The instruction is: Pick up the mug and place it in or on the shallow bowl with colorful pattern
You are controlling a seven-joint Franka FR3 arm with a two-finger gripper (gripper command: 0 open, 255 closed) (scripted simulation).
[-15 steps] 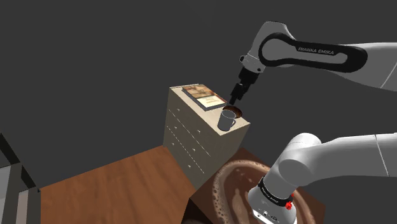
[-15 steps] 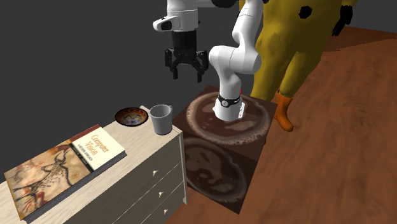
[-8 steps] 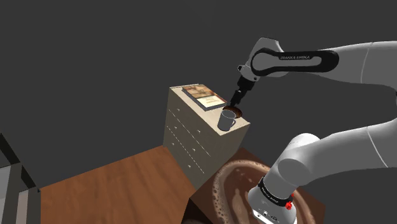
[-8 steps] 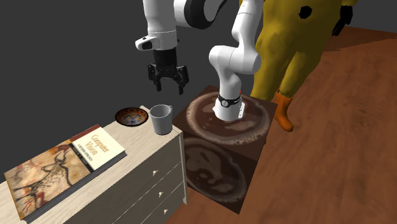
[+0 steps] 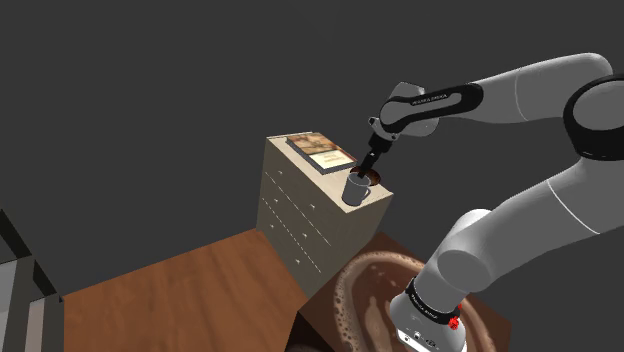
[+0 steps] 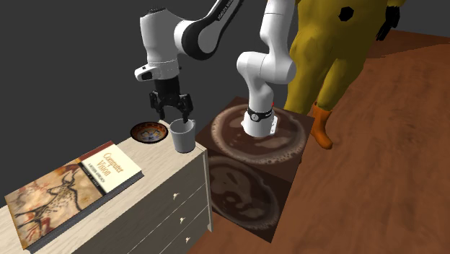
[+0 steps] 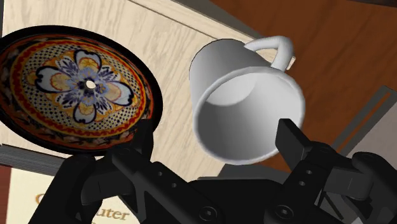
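Gripper (image 6: 173, 115) lowered over mug (image 6: 183, 137) | jaws wide open, gripping nothing | patterned bowl (image 6: 148, 132) just beside mug

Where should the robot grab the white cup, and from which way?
Probably by the rim, coming straight down from above. The mug stands upright with its wide mouth open upward, so one of the jaws can go inside and one outside the thin wall. Stay off the curved handle and the bowl beside it.
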